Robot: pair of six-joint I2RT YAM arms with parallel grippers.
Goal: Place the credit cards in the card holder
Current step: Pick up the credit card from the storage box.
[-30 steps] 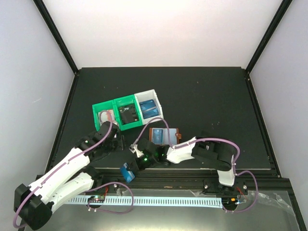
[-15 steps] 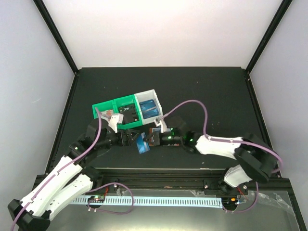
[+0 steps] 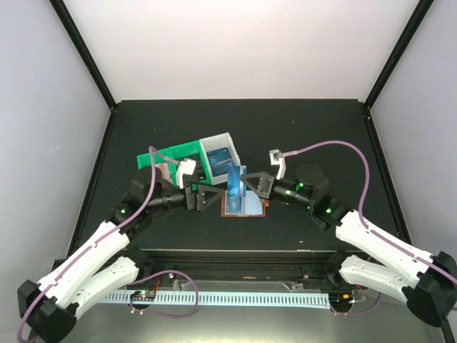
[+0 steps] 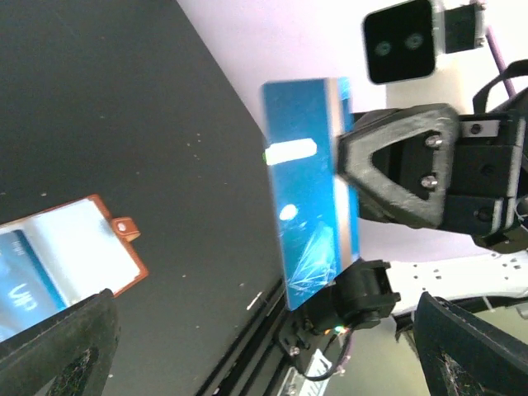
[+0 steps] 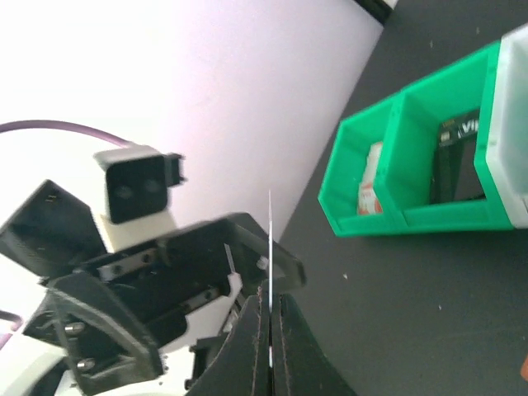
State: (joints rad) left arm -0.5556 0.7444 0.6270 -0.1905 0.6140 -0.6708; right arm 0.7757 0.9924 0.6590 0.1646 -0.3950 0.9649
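Right hand [image 3: 246, 181]: clenched on blue credit card [image 3: 235, 182], held upright near the card holder [image 3: 243, 207].
Left hand [image 3: 216, 196]: released, fingers wide.
Card holder: open on bench [image 3: 307, 136].
Writing: "VI", black card [image 5: 460, 161], green bin [image 5: 388, 219].

blue card [image 3: 235, 180] upright, holder [image 3: 250, 207] open flat

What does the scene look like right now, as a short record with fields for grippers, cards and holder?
left gripper: open, holding nothing
right gripper: shut on the blue card
blue card: raised off the table, between both grippers
card holder: open on the table, second card in a pocket
green bins: black card and red-and-white card inside
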